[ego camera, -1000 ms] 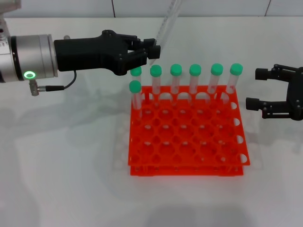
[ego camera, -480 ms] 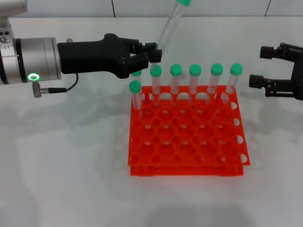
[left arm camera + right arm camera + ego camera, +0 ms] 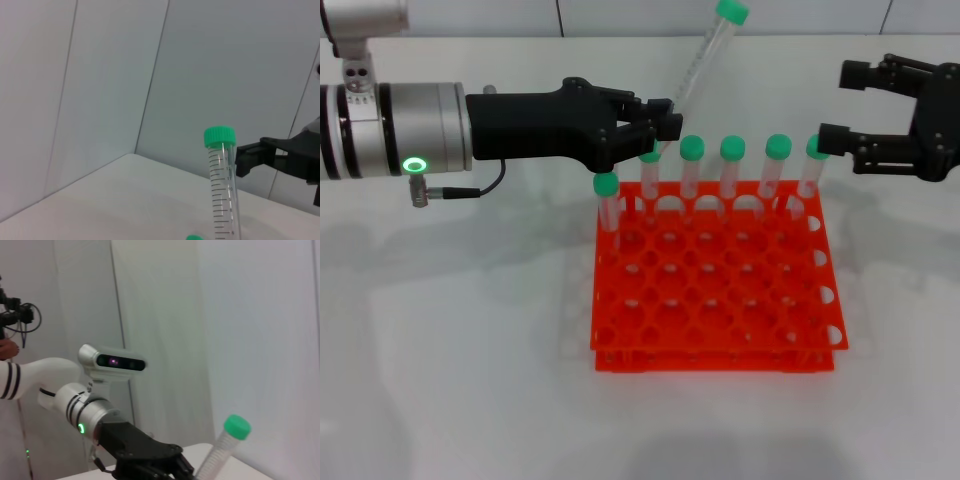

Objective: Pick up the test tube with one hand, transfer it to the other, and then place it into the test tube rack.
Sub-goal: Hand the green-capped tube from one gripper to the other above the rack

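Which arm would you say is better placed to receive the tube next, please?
Right, probably. The left pincer is shut on the tube's lower end, leaving its capped end free, while the right pincer is open and empty beside it, above the rack.

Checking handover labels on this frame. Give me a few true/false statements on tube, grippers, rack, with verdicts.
1. The left gripper holds the test tube by its lower end. True.
2. The held tube stands upright in the test tube rack. False: it is tilted and lifted above the rack, cap toward the right arm.
3. The right gripper is shut on the tube. False: its jaws are open and apart from the tube, near the rack's far right corner.
4. Green-capped tubes stand in the rack's back row. True.
5. The rack's front rows are full of tubes. False: those holes are empty.
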`<state>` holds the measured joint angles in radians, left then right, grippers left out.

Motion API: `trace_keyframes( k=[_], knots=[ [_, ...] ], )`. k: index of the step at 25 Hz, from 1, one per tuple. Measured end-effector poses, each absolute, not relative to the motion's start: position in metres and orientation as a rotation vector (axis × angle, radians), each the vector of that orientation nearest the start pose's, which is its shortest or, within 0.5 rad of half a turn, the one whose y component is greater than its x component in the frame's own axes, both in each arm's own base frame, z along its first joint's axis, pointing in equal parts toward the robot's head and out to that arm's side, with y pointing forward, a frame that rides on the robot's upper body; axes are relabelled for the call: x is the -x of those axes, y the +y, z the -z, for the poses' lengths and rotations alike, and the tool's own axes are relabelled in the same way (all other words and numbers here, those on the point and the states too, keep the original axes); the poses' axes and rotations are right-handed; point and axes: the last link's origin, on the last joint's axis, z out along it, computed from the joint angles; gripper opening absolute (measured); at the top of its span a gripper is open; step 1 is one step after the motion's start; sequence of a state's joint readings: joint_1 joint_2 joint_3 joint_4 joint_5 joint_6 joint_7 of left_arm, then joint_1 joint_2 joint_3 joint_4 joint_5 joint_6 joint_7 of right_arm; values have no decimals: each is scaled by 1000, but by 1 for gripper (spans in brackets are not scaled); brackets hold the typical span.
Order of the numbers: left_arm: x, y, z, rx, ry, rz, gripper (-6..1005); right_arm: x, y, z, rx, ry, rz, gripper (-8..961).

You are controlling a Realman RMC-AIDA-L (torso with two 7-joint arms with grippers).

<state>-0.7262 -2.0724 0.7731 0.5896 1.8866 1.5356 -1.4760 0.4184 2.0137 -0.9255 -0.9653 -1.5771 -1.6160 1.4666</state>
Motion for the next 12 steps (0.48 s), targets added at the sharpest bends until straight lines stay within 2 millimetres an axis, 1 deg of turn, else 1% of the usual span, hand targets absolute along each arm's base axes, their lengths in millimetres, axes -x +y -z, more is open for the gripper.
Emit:
trace_keyframes(
  k=[6,12],
  knots=[
    [183,372,16,2834,-534,862,182,-199,340,-54,2660,274,-954,855],
    [182,370,17,2845,-524,864,182,-189,349,-43,2663,264,-933,855]
  ],
)
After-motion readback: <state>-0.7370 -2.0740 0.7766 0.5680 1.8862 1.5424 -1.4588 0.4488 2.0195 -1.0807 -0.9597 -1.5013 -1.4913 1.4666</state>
